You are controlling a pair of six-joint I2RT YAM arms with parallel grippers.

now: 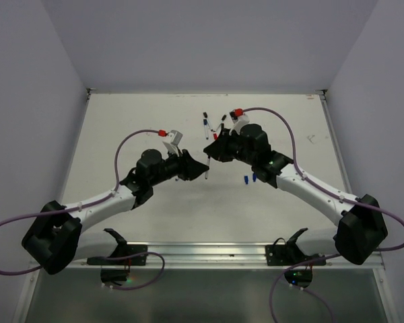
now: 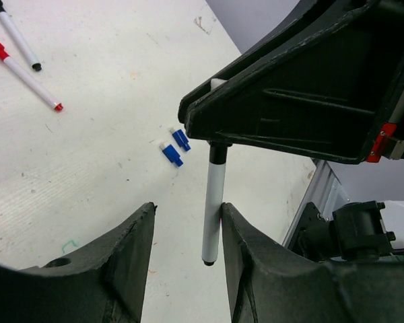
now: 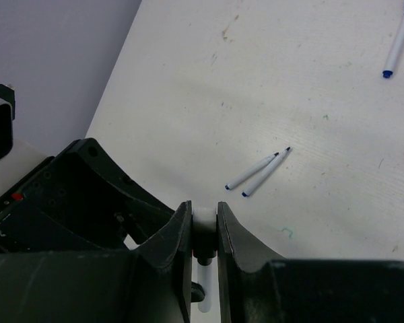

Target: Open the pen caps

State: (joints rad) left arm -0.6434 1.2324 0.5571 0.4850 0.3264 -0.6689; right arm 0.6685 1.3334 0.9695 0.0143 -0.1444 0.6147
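A white pen hangs upright over the table. My right gripper is shut on its top end, where a black pen cap shows just under the jaws. My left gripper is open around the lower barrel; the barrel touches the right finger, with a wide gap to the left one. Two loose blue pen caps lie side by side on the table beyond. From above, both grippers meet mid-table, left gripper and right gripper, with the blue caps to their right.
Two uncapped white pens with blue tips lie together on the table. Further pens lie at the back, a black-tipped one and a red one. Several pens lie behind the grippers. Walls enclose the table's left, back and right.
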